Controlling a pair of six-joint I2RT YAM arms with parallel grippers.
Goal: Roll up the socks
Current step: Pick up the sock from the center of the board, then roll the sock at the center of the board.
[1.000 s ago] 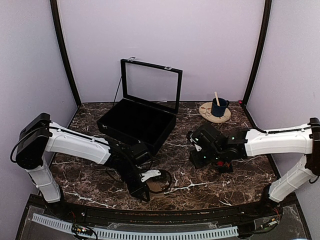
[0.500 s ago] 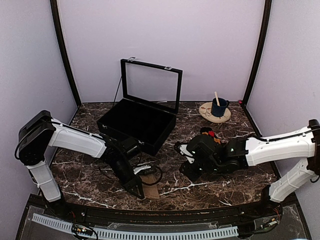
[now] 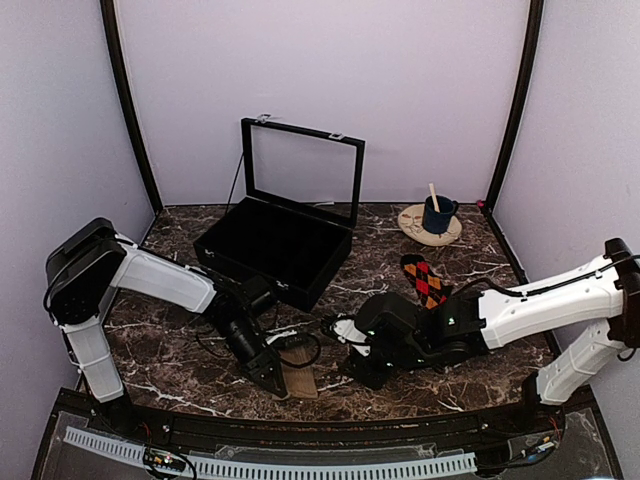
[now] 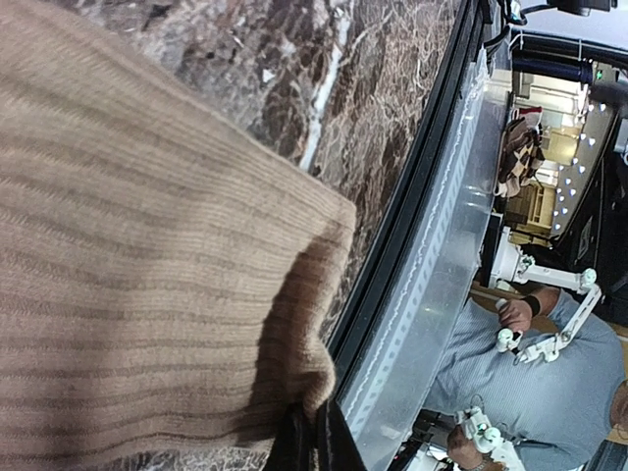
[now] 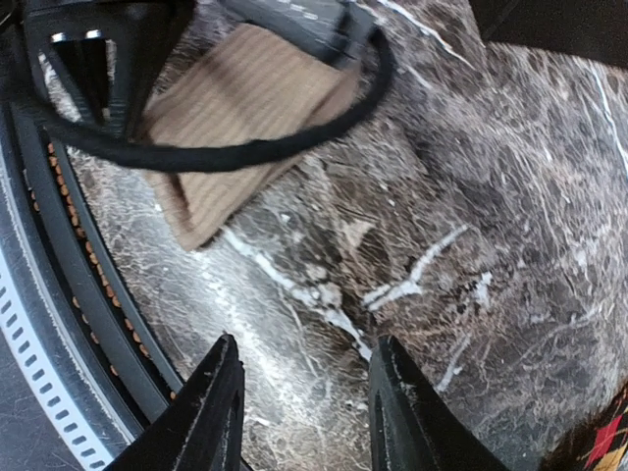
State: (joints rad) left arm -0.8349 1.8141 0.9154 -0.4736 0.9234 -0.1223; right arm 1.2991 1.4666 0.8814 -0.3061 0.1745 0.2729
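Note:
One sock lies tan side up [image 3: 299,381] near the table's front edge, and its ribbed fabric fills the left wrist view [image 4: 128,245]. My left gripper [image 3: 274,377] is shut on that sock's edge, the fingers pinching the fabric at the bottom of its own view [image 4: 314,444]. The other sock [image 3: 424,281], black with red-orange diamonds, lies flat right of centre; its corner shows in the right wrist view [image 5: 601,446]. My right gripper [image 3: 356,371] is open and empty just above the bare marble [image 5: 304,412], right of the tan sock [image 5: 235,128].
An open black box [image 3: 275,245] with its lid raised stands at the back left. A blue mug with a wooden stick [image 3: 437,214] sits on a round coaster at the back right. A black cable [image 5: 245,152] loops over the tan sock. The front rail [image 3: 300,462] runs close by.
My right arm has swung left and toward the front edge, uncovering the argyle sock. My left gripper has shifted slightly left and nearer, still pinching the tan sock.

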